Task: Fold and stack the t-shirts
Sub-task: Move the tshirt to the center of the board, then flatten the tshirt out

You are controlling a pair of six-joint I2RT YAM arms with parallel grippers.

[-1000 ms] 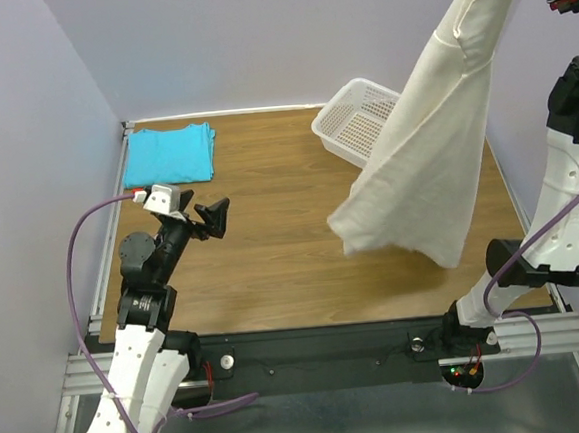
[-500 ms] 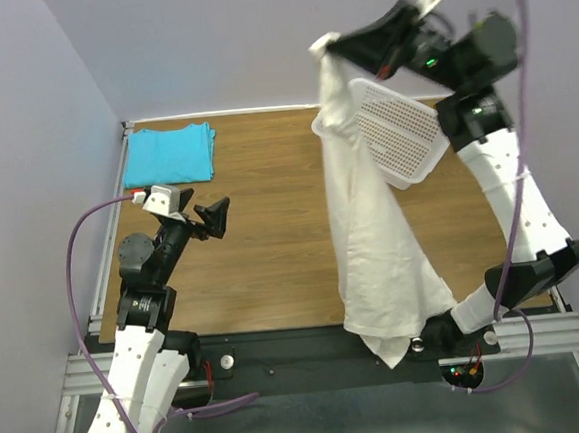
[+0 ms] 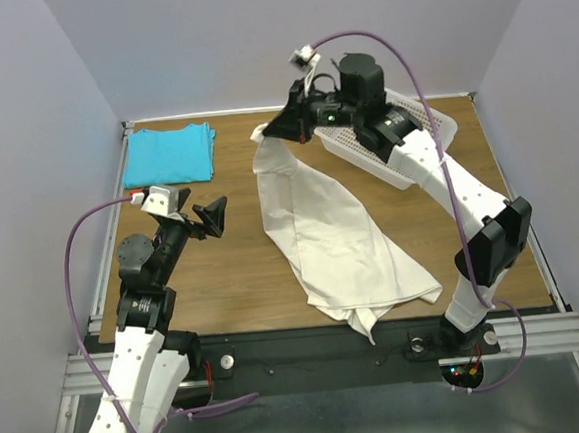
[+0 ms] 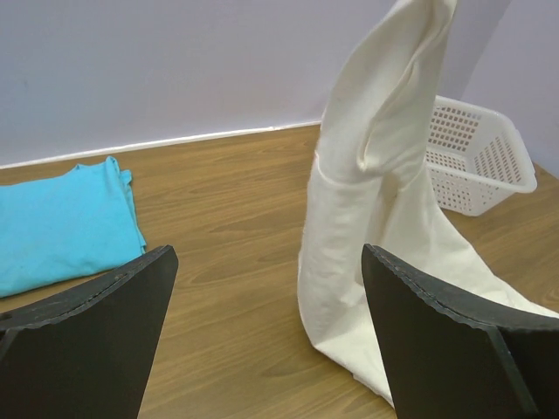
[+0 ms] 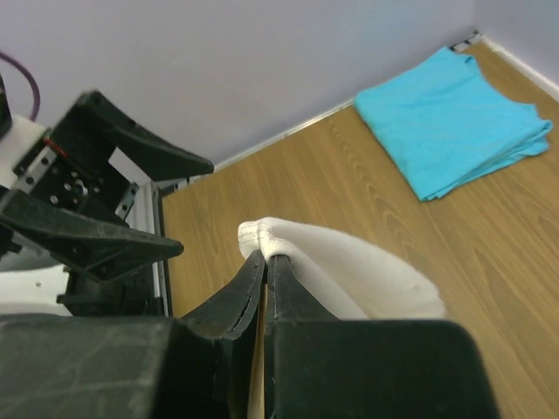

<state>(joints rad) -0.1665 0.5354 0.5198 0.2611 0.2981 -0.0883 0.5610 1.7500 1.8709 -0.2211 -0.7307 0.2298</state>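
Observation:
The cream t-shirt point(image 3: 331, 233) hangs from my right gripper point(image 3: 275, 132), which is shut on its top edge point(image 5: 262, 234) above the middle back of the table. Its lower part lies spread on the wood toward the front edge, and it stands tall in the left wrist view point(image 4: 376, 192). The turquoise t-shirt point(image 3: 169, 154) lies folded at the back left corner point(image 5: 454, 122) point(image 4: 61, 227). My left gripper point(image 3: 212, 219) hovers open at the left, to the left of the cream t-shirt, nothing between its fingers point(image 4: 454, 340).
A white perforated basket point(image 3: 409, 147) sits at the back right, partly under the right arm point(image 4: 476, 157). Walls close the table at the back and both sides. The metal rail with the arm bases point(image 3: 330, 349) runs along the front.
The right arm has swung down and leftward from high on the right, bringing the cream t-shirt with it. The shirt's lower part now lies on the table. The left arm has not moved.

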